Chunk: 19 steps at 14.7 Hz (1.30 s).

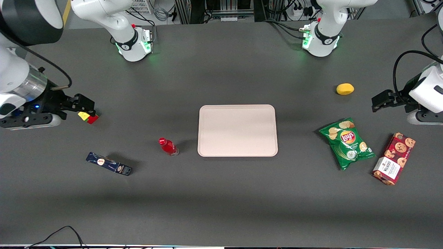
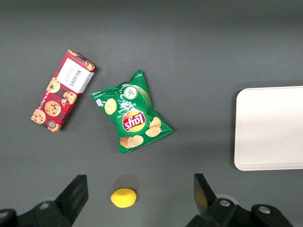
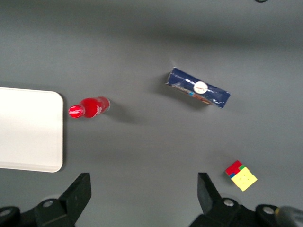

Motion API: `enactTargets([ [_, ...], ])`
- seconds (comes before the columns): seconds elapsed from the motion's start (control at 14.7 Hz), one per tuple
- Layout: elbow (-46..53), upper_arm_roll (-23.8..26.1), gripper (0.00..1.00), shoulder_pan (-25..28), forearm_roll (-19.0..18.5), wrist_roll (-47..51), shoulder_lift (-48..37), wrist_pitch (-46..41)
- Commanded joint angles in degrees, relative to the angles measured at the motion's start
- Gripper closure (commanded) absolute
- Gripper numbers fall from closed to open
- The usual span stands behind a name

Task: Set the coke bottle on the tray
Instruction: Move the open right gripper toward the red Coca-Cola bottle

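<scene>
The coke bottle (image 1: 168, 146) stood upright on the tabletop (image 1: 221, 193), just beside the tray (image 1: 237, 130) on the working arm's side, not touching it. Tray was bare, so task not yet begun: bottle needed a pick, short carry, then a set-down.

The end effector (image 1: 83, 108) hung well apart from the bottle, out toward the working arm's end of the tabletop, farther from the front camera than the bottle, w/ fingers spread apart and nothing between them. A small coloured cube (image 1: 88, 117) lay far below its fingertips; the dark blue box (image 1: 108, 164) lay nearer the front camera, between that end and the bottle.

Risks, as judged from here:
- Bottle is small, narrow, upright; an off-centre approach or one finger landing first could tip it, and it'd prob. roll.
- Closing too high, on the red cap, could let it swing or slip out.
- A low sweep could nudge the cube.
- Bottle sits close to the tray rim, so a finger coming down on that side might catch the rim.
- Releasing too high or at a tilt could topple it on the tray.
</scene>
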Motion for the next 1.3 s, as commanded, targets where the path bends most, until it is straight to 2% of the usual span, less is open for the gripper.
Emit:
enactTargets([
  [0.0,1.2,-2.3,0.0,6.8,-0.1,7.2,0.1,-1.5],
  [0.2,1.3,-1.9,0.0,10.1,-0.1,12.0,0.5,-1.5],
  [0.41,1.3,0.1,0.0,10.3,0.6,11.6,1.0,-1.4],
  [0.48,1.3,0.3,0.0,10.3,1.6,11.8,1.8,-1.2],
  [0.61,1.3,1.5,0.0,9.7,6.1,11.4,4.5,-0.4],
  [0.68,1.3,1.7,0.0,9.7,6.4,11.4,5.7,0.9],
  [1.16,1.0,2.8,0.0,9.6,4.7,10.8,15.2,11.6],
  [1.23,1.0,2.9,0.0,9.6,3.2,9.6,16.1,13.2],
])
